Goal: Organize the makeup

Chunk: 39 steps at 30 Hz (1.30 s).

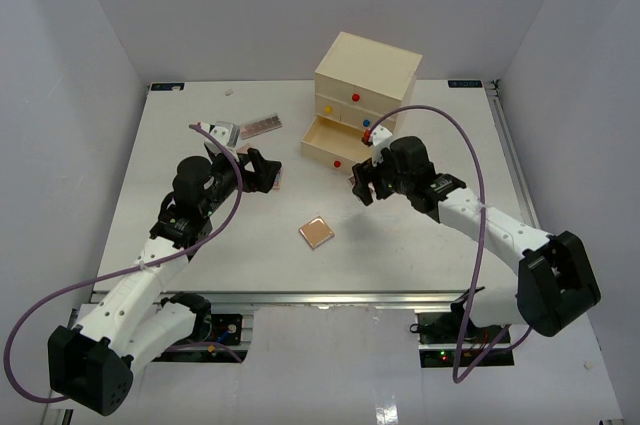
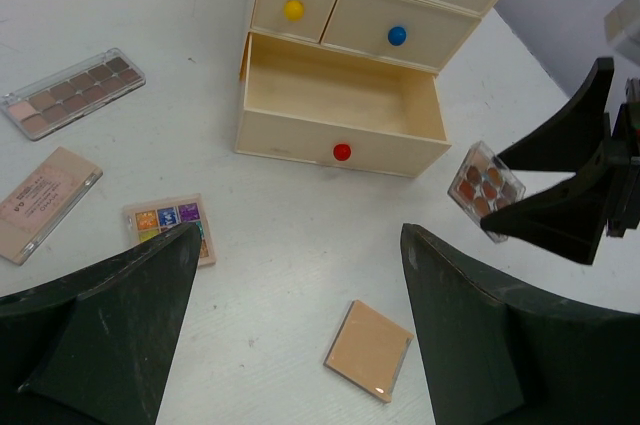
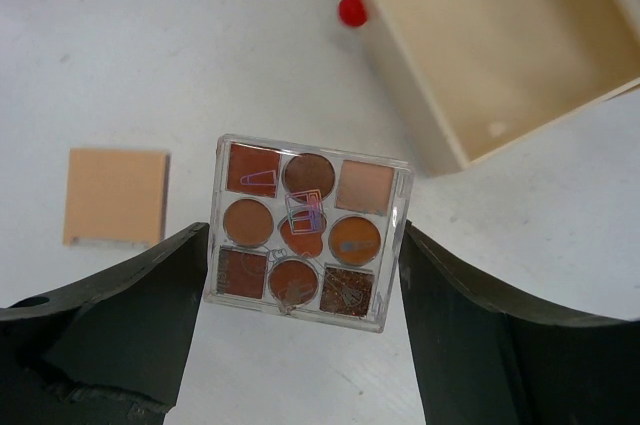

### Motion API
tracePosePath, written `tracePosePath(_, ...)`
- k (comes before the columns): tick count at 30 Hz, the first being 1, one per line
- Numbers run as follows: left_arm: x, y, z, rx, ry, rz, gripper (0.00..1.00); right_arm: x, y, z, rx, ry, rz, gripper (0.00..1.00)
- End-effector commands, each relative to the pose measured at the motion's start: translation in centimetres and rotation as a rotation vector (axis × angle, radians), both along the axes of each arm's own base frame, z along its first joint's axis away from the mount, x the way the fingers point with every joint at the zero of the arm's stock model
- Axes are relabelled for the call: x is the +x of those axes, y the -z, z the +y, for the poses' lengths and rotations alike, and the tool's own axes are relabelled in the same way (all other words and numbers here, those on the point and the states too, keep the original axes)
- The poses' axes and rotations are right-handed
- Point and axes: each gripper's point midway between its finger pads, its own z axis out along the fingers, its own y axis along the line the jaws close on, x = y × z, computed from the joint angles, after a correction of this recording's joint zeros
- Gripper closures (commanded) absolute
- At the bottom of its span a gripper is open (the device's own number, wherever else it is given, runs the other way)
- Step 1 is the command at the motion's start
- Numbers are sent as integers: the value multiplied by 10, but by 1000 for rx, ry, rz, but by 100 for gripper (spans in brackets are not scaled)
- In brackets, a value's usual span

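Observation:
My right gripper [image 3: 300,275] is shut on a square clear palette [image 3: 305,230] of brown and orange shades, held tilted above the table in front of the open bottom drawer [image 3: 500,45]. The same palette [image 2: 485,185] shows in the left wrist view, pinched at its edges. My left gripper [image 2: 300,315] hangs open over the table with nothing between its fingers. A peach square compact [image 2: 370,350] lies flat just below and between them, also seen as the peach compact [image 1: 316,232] from above. A small colourful palette [image 2: 168,223] lies by my left finger.
The cream chest [image 1: 367,80] stands at the back, its bottom drawer [image 2: 340,95] pulled out and bare inside. A long brown-shade palette [image 2: 72,92] and a flat pink compact [image 2: 40,200] lie to the left. Purple cables loop off both arms.

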Motion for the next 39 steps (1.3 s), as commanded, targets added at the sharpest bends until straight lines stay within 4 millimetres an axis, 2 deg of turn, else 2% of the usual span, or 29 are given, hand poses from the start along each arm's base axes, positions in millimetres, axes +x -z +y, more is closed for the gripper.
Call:
tracePosePath(1, -2, 1, 3, 3, -5, -9, 7, 69, -73, 1, 56, 190, -253, 52)
tracePosePath(3, -3, 1, 4, 4, -7, -8, 7, 87, -72, 0, 49, 258, -262, 51)
tracePosePath(6, -3, 0, 4, 3, -11, -13, 7, 108, -84, -2, 66, 353, -297, 49)
tracePosePath(16, -3, 0, 4, 3, -5, -14, 7, 129, -48, -1, 73, 458, -247, 32)
tracePosePath(17, -4, -1, 3, 1, -2, -16, 7, 130, -44, -2, 69, 467, -251, 16)
tracePosePath(18, -4, -1, 3, 0, 0, -17, 7, 131, -41, -3, 65, 473, -257, 5)
tracePosePath(20, -4, -1, 3, 1, 4, -16, 7, 133, -37, -4, 59, 474, -277, 10)
tracePosePath(25, -6, 0, 0, 1, 22, -17, 7, 135, -40, -4, 54, 457, -308, 10)
tracePosePath(27, -7, 0, -4, 2, 46, -18, 7, 130, -49, 1, 67, 403, -318, 10)
tracePosePath(29, -10, 3, -11, -3, 95, -10, 4, 113, -58, 19, 85, 240, -320, 10)
tracePosePath(31, -9, 15, -17, -8, 118, 32, 2, 87, -81, 40, 116, 8, -362, 10)
tracePosePath(32, -11, 16, -22, -9, 145, 49, 2, 77, -86, 37, 117, -50, -364, 10)
tracePosePath(34, -12, 31, -34, -5, 215, 115, 2, 45, -90, 49, 173, -270, -332, 10)
tracePosePath(37, -25, 44, -52, -52, 325, 231, 5, 27, -77, 39, 145, -386, -242, 10)
tracePosePath(39, -35, 65, -60, -59, 342, 385, 11, 3, -62, 34, 165, -517, -143, 10)
